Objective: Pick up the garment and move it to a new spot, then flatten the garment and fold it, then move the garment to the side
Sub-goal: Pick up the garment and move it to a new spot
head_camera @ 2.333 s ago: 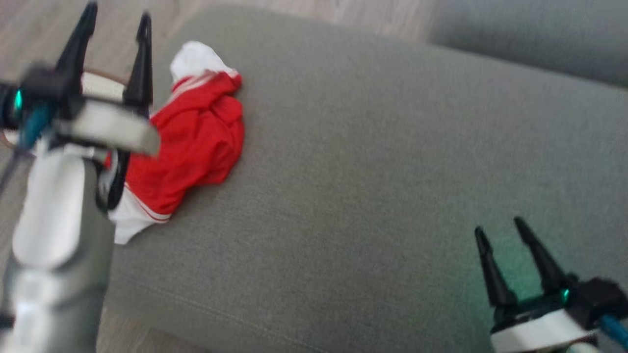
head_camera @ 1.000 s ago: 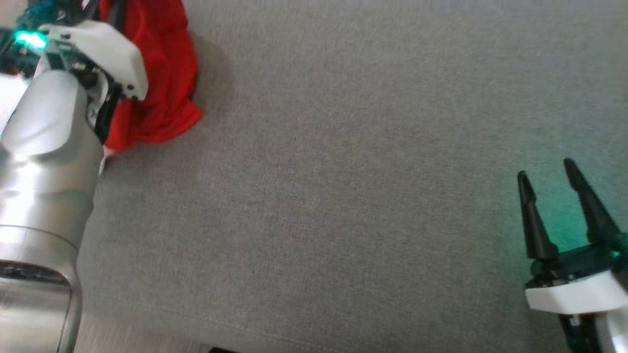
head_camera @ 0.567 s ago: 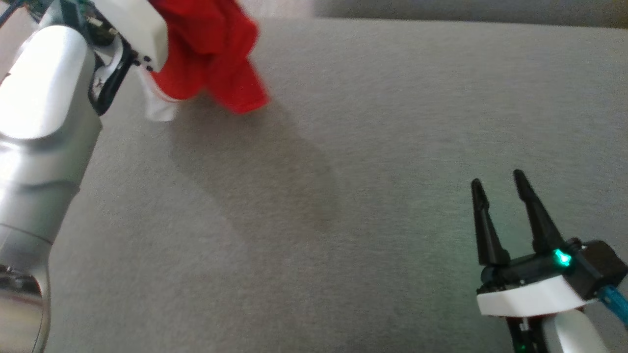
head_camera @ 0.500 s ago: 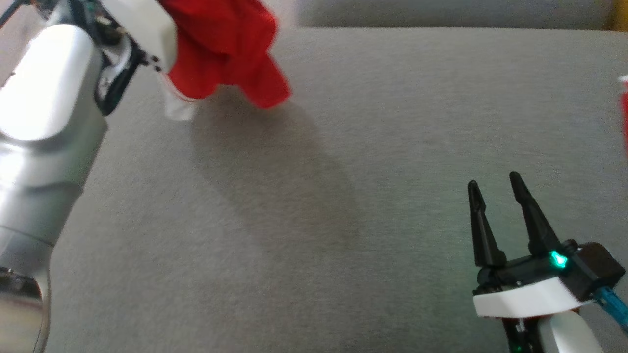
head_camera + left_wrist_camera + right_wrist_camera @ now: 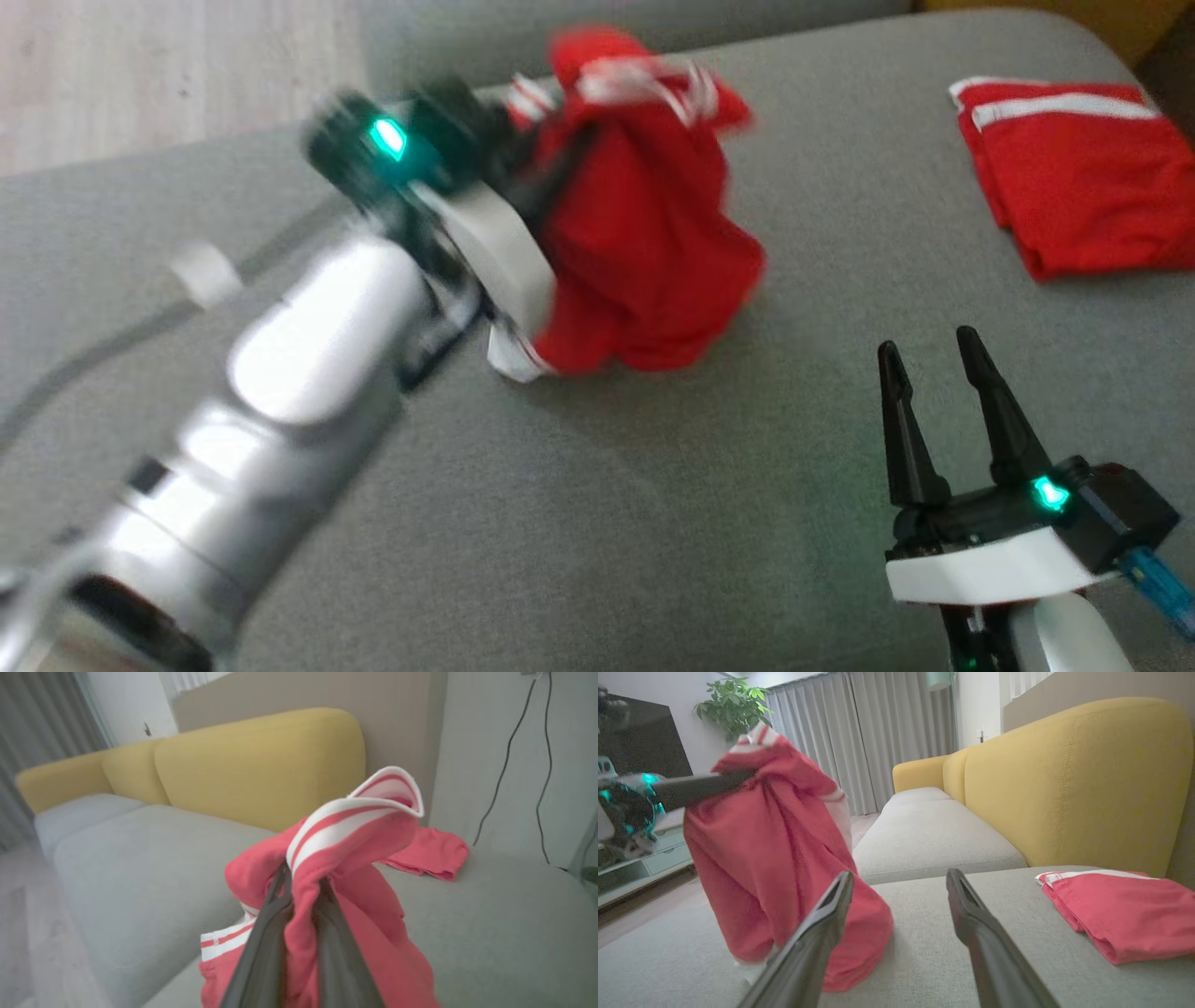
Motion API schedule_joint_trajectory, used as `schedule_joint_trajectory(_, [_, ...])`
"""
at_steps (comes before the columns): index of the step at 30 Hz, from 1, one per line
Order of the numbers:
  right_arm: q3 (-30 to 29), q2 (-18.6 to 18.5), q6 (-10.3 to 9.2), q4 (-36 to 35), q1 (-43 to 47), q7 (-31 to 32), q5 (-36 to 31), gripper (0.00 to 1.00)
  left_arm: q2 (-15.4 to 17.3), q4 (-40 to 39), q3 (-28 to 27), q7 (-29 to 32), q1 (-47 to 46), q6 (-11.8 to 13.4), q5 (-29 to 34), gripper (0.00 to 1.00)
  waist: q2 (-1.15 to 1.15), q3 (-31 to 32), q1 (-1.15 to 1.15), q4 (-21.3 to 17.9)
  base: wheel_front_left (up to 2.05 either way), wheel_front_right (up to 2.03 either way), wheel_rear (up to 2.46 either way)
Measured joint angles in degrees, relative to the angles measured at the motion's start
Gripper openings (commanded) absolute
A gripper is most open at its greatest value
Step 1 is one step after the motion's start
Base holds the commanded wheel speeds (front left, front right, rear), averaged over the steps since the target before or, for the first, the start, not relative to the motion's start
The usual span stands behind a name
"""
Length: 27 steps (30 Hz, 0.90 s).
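A crumpled red garment with white striped trim hangs from my left gripper, which is shut on its upper folds. Its lower end rests on the grey cushion. In the left wrist view the two dark fingers pinch the red cloth between them. In the right wrist view the garment hangs to the left. My right gripper stands open and empty at the lower right, a short way to the right of the garment; its fingers frame bare cushion.
A second red garment, folded flat, lies at the cushion's far right corner. A yellow sofa back rises behind it. Pale floor lies beyond the far left edge. Cables hang on the wall.
The head camera has shifted. My left gripper has carried the garment from the cushion's left edge to its middle, nearer my right gripper. The folded garment has come into view. My right gripper stays open.
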State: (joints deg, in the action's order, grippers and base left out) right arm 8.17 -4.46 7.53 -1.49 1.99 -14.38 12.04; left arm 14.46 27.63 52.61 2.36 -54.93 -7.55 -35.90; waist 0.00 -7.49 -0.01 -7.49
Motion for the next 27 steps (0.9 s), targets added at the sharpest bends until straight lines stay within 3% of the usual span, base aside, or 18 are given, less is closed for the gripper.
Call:
schedule_joint_trajectory(7, [0.2, 0.2, 0.0, 0.0, -0.9, 0.0, 0.0, 1.0, -6.0, 8.6, 3.3, -5.9, 8.1, 0.5, 0.3, 0.0, 0.0, -3.7, 0.02, -1.7, 0.0, 0.0, 0.0])
schedule_joint_trajectory(8, [0.2, 0.2, 0.0, 0.0, -1.3, 0.0, 0.0, 1.0, -6.6, 10.1, 3.4, -7.4, 9.0, 0.6, 0.3, 0.1, 0.0, -4.1, 0.02, -2.0, 0.0, 0.0, 0.0])
schedule_joint_trajectory(9, [0.2, 0.2, 0.0, 0.0, -1.7, 0.0, 0.0, 1.0, -7.2, 11.6, 3.6, -8.6, 9.6, 0.9, 0.3, 0.9, 0.0, -4.5, 0.02, -2.2, 0.0, 0.0, 0.0])
schedule_joint_trajectory(10, [0.1, 0.3, 0.0, 0.1, -1.9, 0.0, 0.0, 1.0, -7.8, 12.8, 3.5, -9.9, 9.9, 1.3, 0.3, 1.0, 0.0, -4.8, 0.02, -2.3, 0.0, 0.0, 0.0])
schedule_joint_trajectory(18, [-0.8, 0.6, 0.0, 3.0, -1.0, 0.0, 0.7, 1.0, -10.0, 13.2, 0.7, -16.7, 11.4, 7.8, 1.7, 1.0, 0.0, -1.5, 0.0, -0.1, 0.0, 0.0, 0.0])
schedule_joint_trajectory(27, [-1.7, 1.0, 0.0, 6.0, 2.7, 0.0, 1.0, 1.0, -7.5, -5.6, -11.5, -16.9, 27.1, 15.0, 8.5, 1.0, 0.0, 5.8, -0.01, 5.9, 0.0, 0.0, 0.0])
